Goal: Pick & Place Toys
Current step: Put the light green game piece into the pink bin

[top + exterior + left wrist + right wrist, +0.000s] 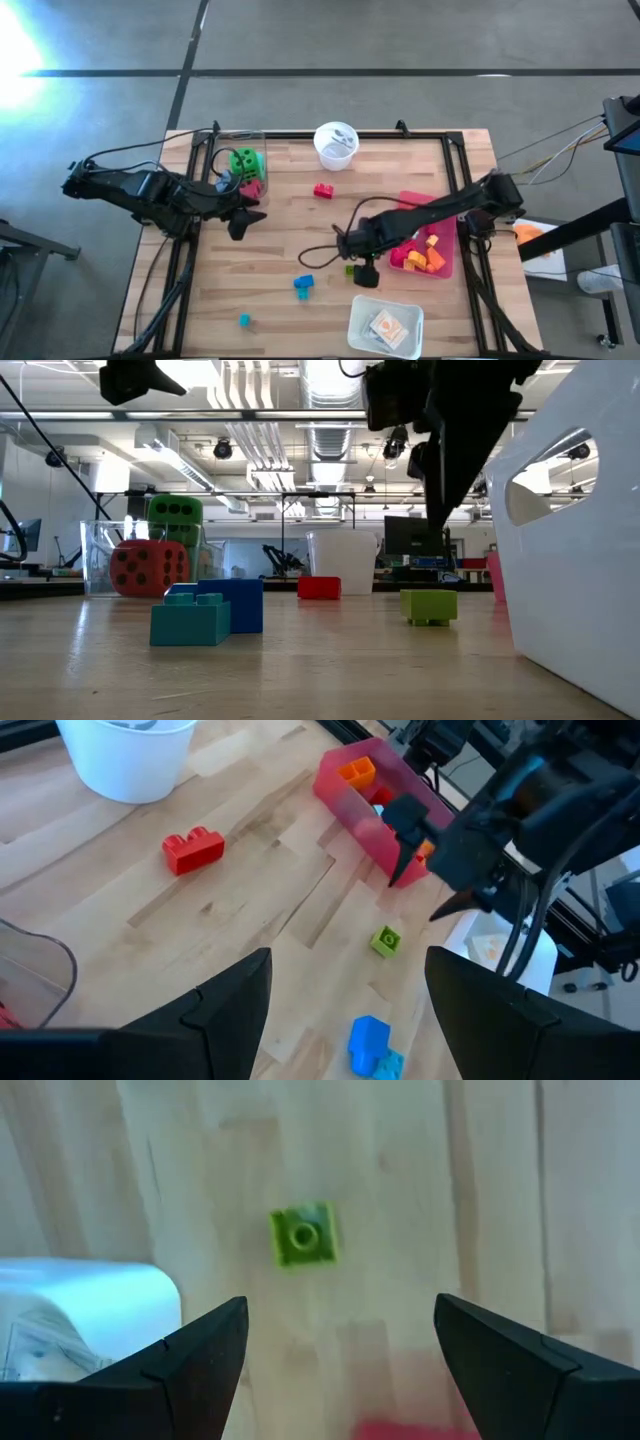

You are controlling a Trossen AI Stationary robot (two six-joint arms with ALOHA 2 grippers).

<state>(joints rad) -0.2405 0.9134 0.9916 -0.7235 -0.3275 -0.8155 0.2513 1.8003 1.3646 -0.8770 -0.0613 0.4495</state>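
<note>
A small green brick (pixel 304 1235) lies flat on the wooden table, and my right gripper (pixel 340 1350) hangs open above it, pointing down, touching nothing; in the high view that gripper (pixel 365 272) is right beside the brick (pixel 350 268). A blue brick (pixel 304 285) with a teal one (pixel 190 622) against it lies nearer the middle. A red brick (pixel 323 190) lies farther back, and a small teal brick (pixel 244 320) sits near the front edge. My left gripper (pixel 238 222) waits open above the table's left part.
A clear bin (pixel 225 150) at the far left holds a green die (pixel 243 160) and a red die (pixel 148 567). A pink tray (pixel 443 268) with orange and yellow bricks lies at the right. A white cup (pixel 336 145) stands at the back, a white tray (pixel 385 325) near the front.
</note>
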